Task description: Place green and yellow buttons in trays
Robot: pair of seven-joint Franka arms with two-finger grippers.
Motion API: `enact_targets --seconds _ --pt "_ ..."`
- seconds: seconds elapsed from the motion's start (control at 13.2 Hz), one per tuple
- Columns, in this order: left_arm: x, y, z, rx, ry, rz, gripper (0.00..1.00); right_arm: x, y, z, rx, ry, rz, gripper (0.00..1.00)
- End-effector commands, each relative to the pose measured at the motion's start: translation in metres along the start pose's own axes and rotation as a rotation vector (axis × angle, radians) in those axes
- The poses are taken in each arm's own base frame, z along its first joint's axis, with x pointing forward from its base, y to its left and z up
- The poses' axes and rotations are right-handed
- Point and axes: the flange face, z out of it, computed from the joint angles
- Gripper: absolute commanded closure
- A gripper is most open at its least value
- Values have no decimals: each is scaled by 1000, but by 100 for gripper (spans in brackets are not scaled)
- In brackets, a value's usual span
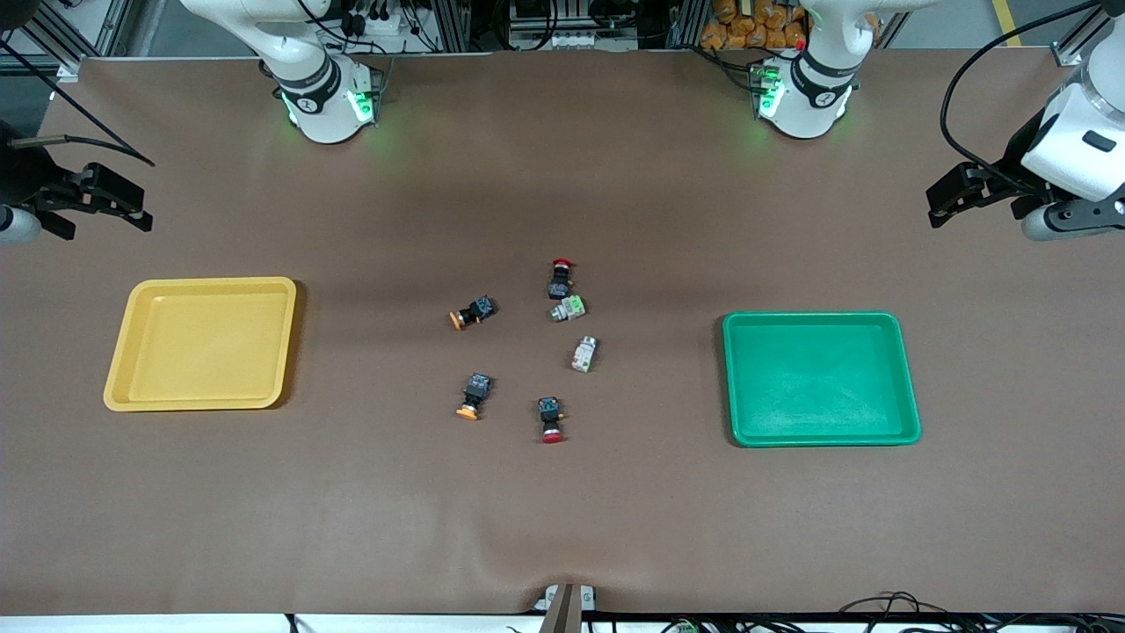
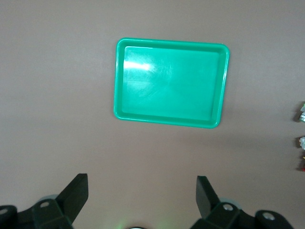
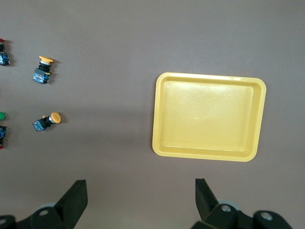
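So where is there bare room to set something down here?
Both the yellow tray and the green tray are bare inside. Bare table lies between each tray and the cluster of buttons at mid-table, and nearer the front camera. Crowded only within that cluster.

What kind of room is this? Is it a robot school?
Probably a robot lab, not a school. Two white robot arms stand at a long brown table, with metal frames and cables along its edge. Sorting practice is laid out: a yellow tray, a green tray and small push-button switches between them.
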Motion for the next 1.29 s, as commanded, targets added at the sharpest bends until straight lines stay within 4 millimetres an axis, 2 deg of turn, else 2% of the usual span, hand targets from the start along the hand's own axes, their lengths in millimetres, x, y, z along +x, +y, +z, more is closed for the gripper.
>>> enact_targets --seconds 0.0,0.15,0.3,0.38,0.53,0.68,0.76,0.83,0.99,1.21 --pt "-5 -5 -6 -14 -22 15 0 0 1 -4 16 4 -4 0" --pt "0 -6 -3 -7 -24 11 0 -1 1 -4 17 3 -2 0" --pt "20 -5 4 -11 -30 10 0 0 2 -3 17 1 1 0" --pt "24 1 12 -12 -45 11 0 0 3 -2 16 0 1 0" --pt "36 20 46 -23 -108 27 0 3 2 2 16 -6 -6 0" --pt "40 63 78 -17 -124 33 0 4 4 2 17 -6 -5 0" --pt "43 85 92 -16 -105 34 0 8 7 10 17 -20 -3 0" --pt "52 106 113 -24 -92 25 0 17 10 24 10 -42 -2 0" --pt "56 168 156 -35 -75 -25 0 45 19 89 33 -156 8 0" --pt "40 273 227 -62 -59 -228 0 57 31 111 28 -180 19 0"
